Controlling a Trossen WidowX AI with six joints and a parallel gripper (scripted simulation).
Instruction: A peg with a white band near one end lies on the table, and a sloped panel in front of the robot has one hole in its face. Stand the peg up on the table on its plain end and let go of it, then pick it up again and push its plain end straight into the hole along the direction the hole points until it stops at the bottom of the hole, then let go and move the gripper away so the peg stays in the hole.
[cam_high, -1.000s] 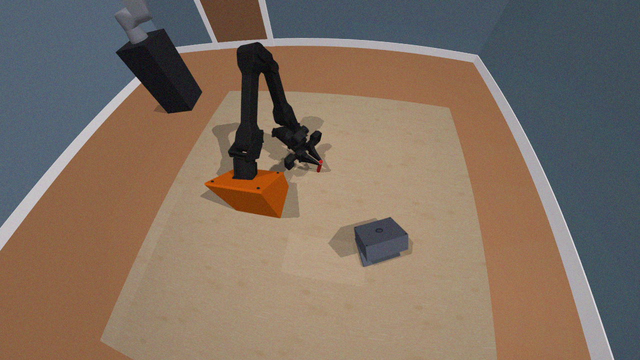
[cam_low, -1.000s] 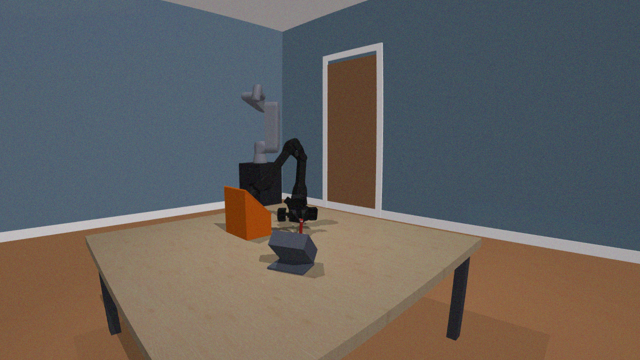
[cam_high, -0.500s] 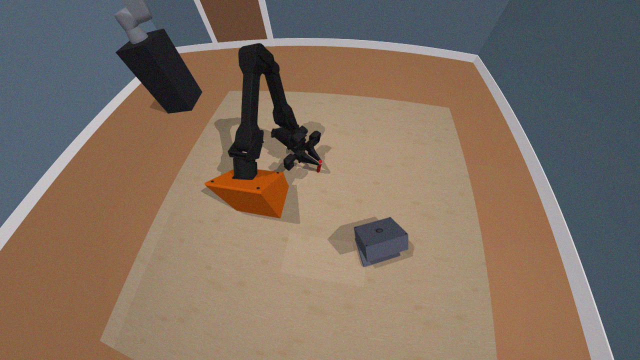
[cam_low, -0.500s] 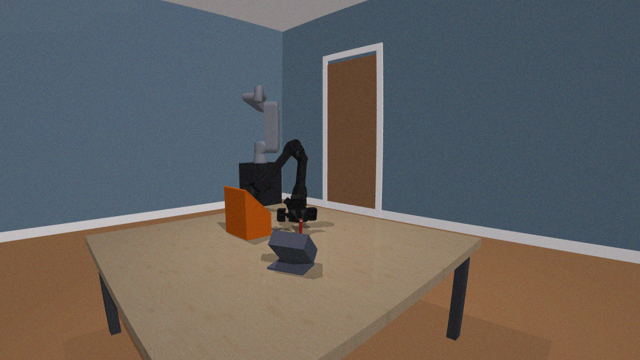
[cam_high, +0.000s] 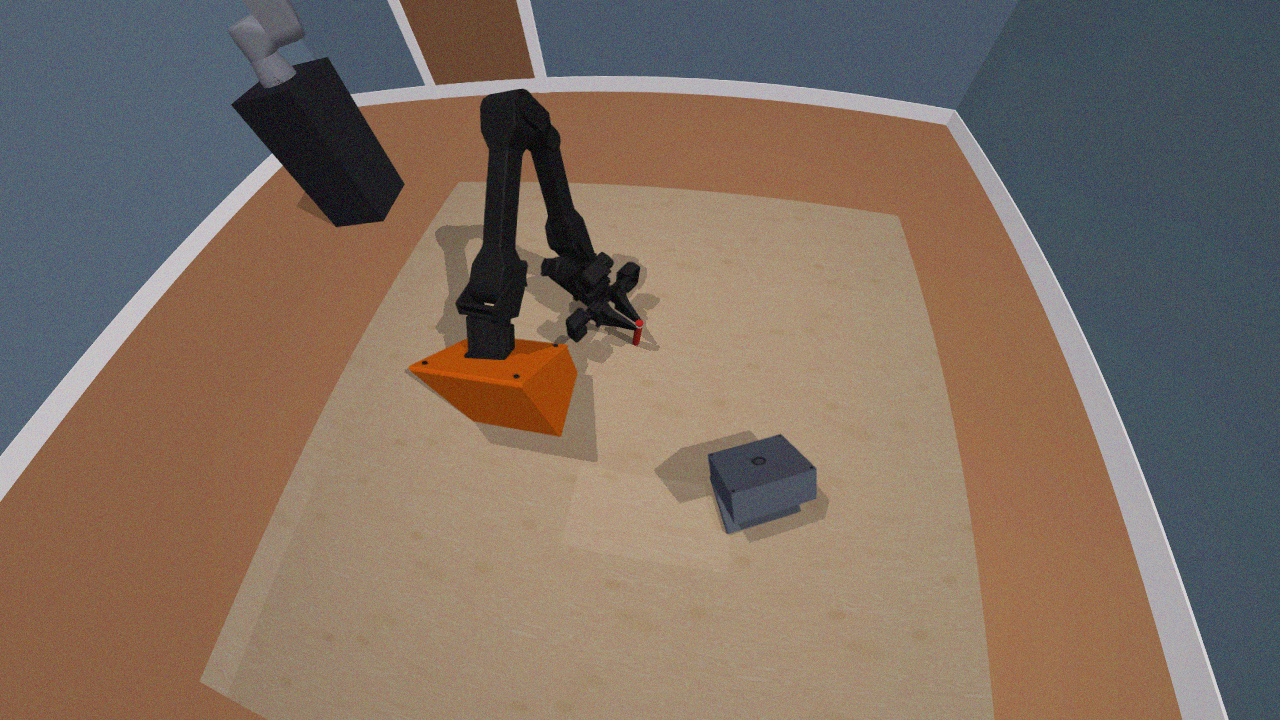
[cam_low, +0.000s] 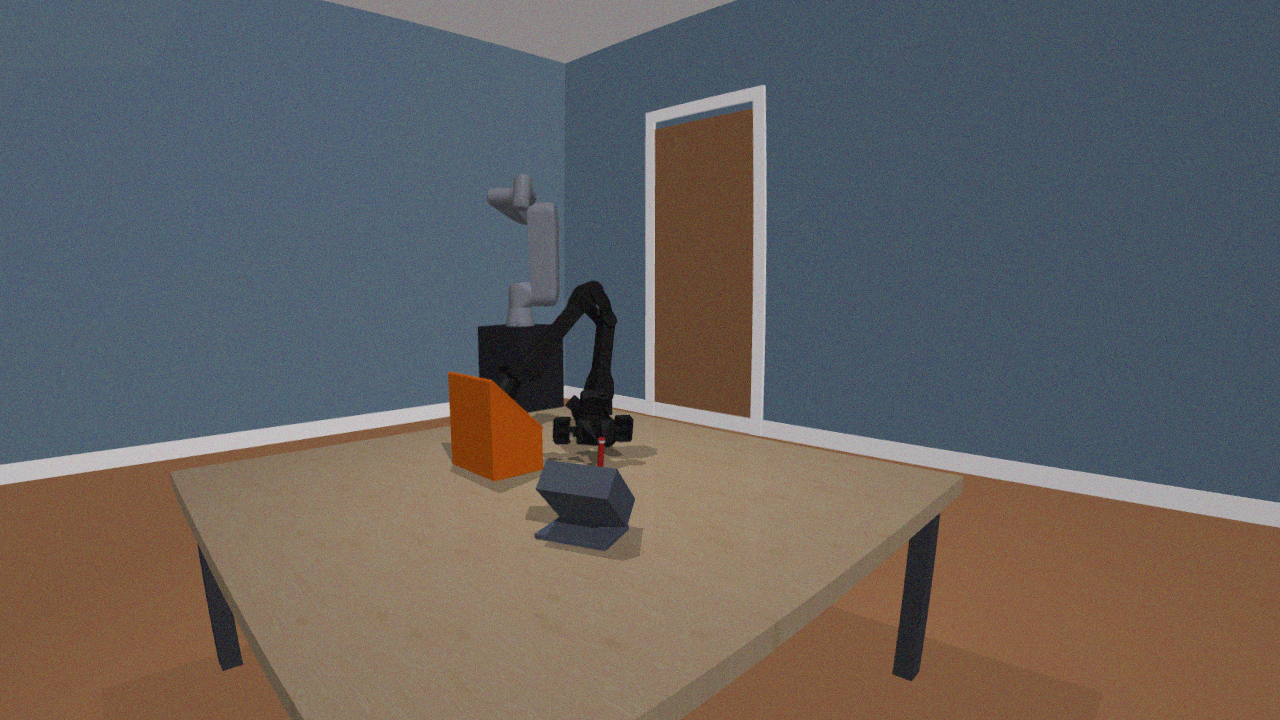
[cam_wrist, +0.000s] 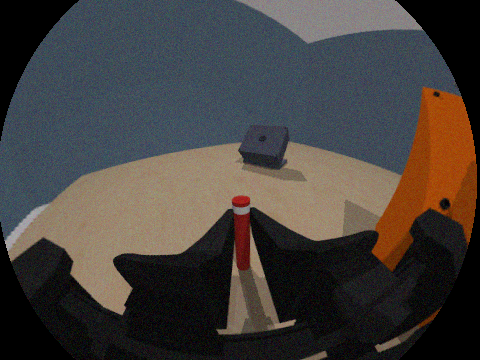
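The red peg (cam_high: 637, 334) (cam_low: 600, 454) (cam_wrist: 242, 240) is about upright, its white band near the top and its plain end down at or just above the table; I cannot tell if it touches. My gripper (cam_high: 638, 324) (cam_low: 600, 440) (cam_wrist: 242, 212) is shut on the peg just below the band, one fingertip on each side. The grey-blue block with the sloped panel (cam_high: 769, 472) (cam_low: 586, 492) (cam_wrist: 272, 146) stands farther out, with one hole (cam_high: 759, 461) (cam_wrist: 262, 138) in its face. The hole is hidden in the exterior view.
An orange wedge-shaped stand (cam_high: 501, 394) (cam_low: 478, 429) (cam_wrist: 440, 150) carries the arm's base and stands close beside the gripper. The table (cam_high: 626, 644) (cam_low: 429, 591) (cam_wrist: 165, 200) reaches past the grey-blue block. A black pedestal (cam_high: 322, 143) with a grey arm stands behind, off the table.
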